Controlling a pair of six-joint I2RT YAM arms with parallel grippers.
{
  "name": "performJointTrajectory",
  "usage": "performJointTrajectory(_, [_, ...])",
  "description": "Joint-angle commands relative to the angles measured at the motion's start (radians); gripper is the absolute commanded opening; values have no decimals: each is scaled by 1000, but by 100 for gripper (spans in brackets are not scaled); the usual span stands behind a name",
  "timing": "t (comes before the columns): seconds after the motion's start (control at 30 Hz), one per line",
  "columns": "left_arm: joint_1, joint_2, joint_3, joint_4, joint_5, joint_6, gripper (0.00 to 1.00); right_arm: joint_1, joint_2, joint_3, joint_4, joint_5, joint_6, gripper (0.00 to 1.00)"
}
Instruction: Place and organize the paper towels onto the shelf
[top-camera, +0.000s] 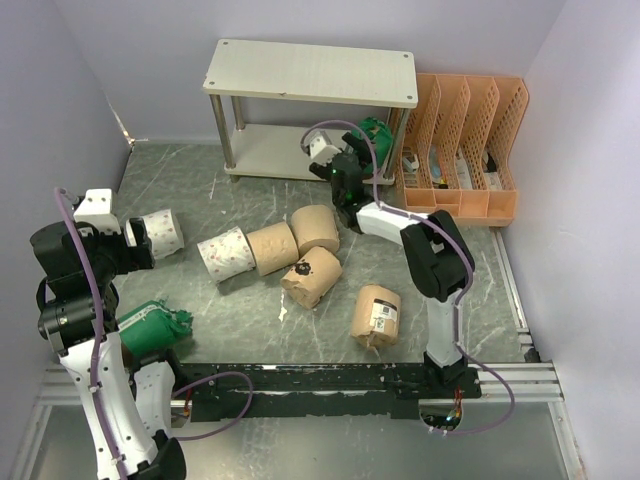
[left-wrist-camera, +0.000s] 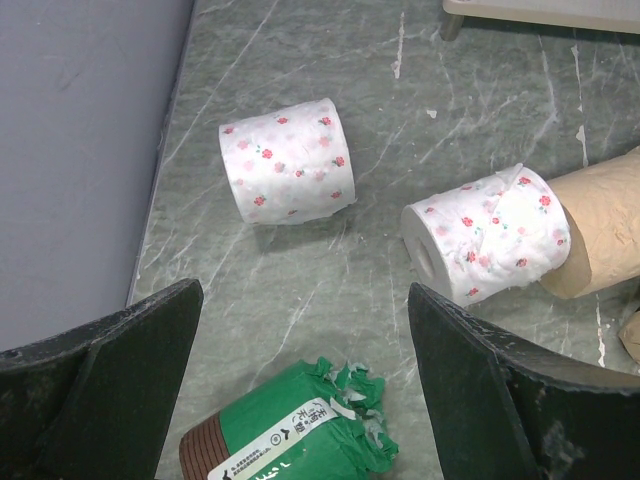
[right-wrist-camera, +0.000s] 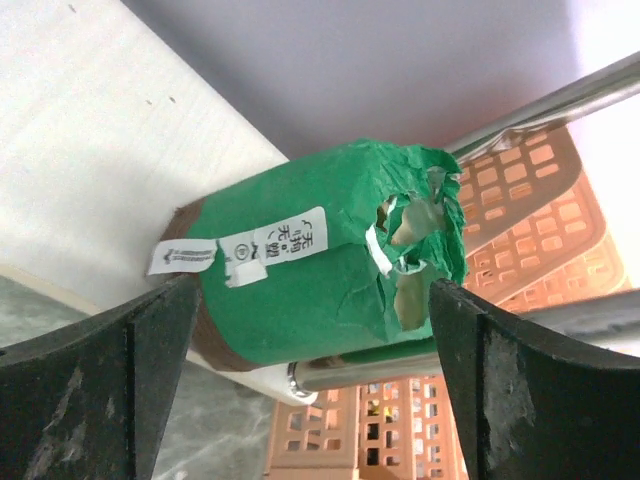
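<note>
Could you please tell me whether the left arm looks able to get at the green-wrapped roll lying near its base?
Probably yes: the left tool hangs open higher up and farther forward than the green-wrapped roll, and nothing lies between them.

Overhead view of table (top-camera: 250, 200); close wrist views, left onto near green roll (left-wrist-camera: 290, 430), right onto shelved green roll (right-wrist-camera: 300, 270)

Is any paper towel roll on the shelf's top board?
No: the top board is bare in the overhead view; one green-wrapped roll lies on the lower board.
</note>
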Motion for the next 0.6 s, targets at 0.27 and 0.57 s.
performJointTrajectory(0.27, [12,1,-5,26,-13,-4,95,254,-216,-226,295,140,39,100])
performJointTrajectory(0.57, [22,27,17,3,-8,4,96,409,-616,-535,8,-476,948,100])
